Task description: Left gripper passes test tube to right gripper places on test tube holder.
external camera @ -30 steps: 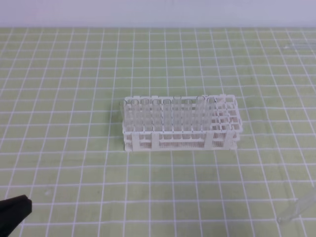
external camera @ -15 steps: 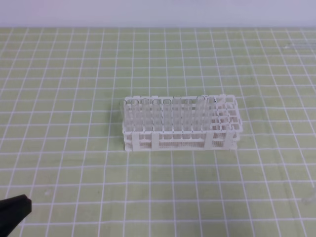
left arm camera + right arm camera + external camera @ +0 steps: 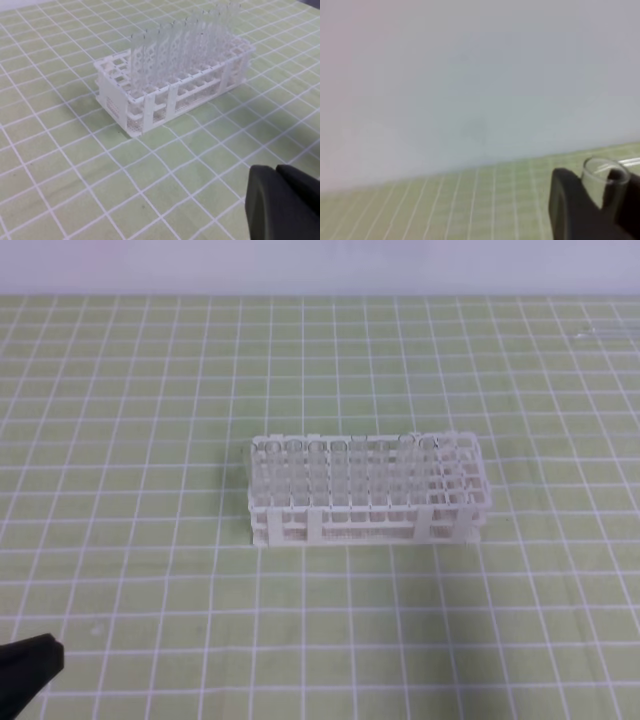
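Tube (image 3: 603, 176) now gone from exterior view

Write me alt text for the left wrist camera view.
A white plastic lattice test tube rack stands on a green mat with a white grid, a row of clear tubes upright in it. The black tip of the left gripper fills the lower right corner, away from the rack.
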